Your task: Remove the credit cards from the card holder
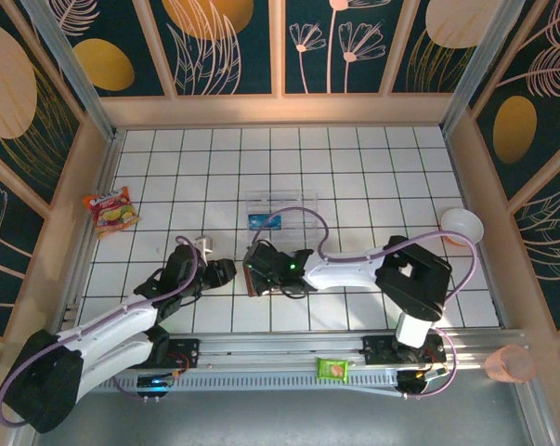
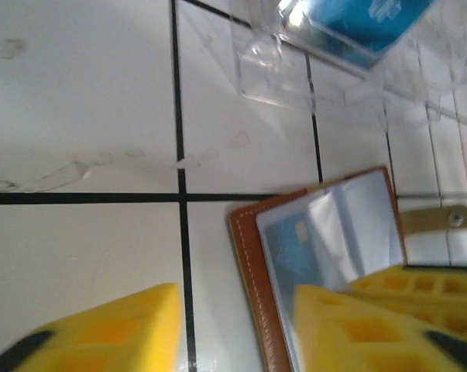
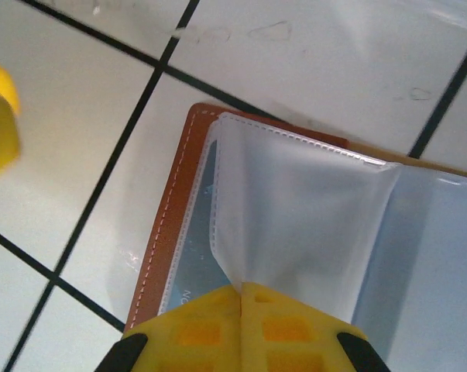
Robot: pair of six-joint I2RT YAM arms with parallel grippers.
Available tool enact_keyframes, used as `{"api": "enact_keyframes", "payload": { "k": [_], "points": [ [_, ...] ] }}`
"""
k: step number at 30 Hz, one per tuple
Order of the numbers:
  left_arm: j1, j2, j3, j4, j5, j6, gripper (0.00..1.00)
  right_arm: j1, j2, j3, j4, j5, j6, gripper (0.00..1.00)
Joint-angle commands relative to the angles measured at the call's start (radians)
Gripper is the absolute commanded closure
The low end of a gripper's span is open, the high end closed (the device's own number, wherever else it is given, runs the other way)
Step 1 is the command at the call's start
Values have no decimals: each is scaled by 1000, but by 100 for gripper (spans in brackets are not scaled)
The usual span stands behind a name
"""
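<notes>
Holding blue card (image 2: 291,240), open card holder (image 2: 245,232); right claw (image 3: 241,291) pinched shut on its sleeve (image 3: 295,217), left claw (image 2: 235,298) half-open.

The whole table (image 1: 372,186) is viewed from high above its near edge. Both wrist views are aimed steeply down at close range, and the open card holder (image 2: 248,256) is shared.
</notes>
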Motion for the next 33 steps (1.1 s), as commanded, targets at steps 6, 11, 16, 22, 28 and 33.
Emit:
{"api": "enact_keyframes", "payload": {
  "k": [6,11,16,22,28,33],
  "points": [
    [-98,168,73,169,56,-14,76,-34,-90,-66,69,-67,155,100],
    [-143,278,107,214,56,-14,88,-35,-99,-75,60,-61,181,100],
    [-143,329,112,213,53,-5,92,-39,-105,-84,54,-61,191,100],
    [-143,371,121,166,32,11,100,-43,-107,-84,31,-43,206,100],
    [-143,411,117,163,30,22,100,-45,-146,-115,-29,40,266,100],
    [-143,410,118,170,38,29,100,-58,-222,-183,-117,142,373,88]
  ]
}}
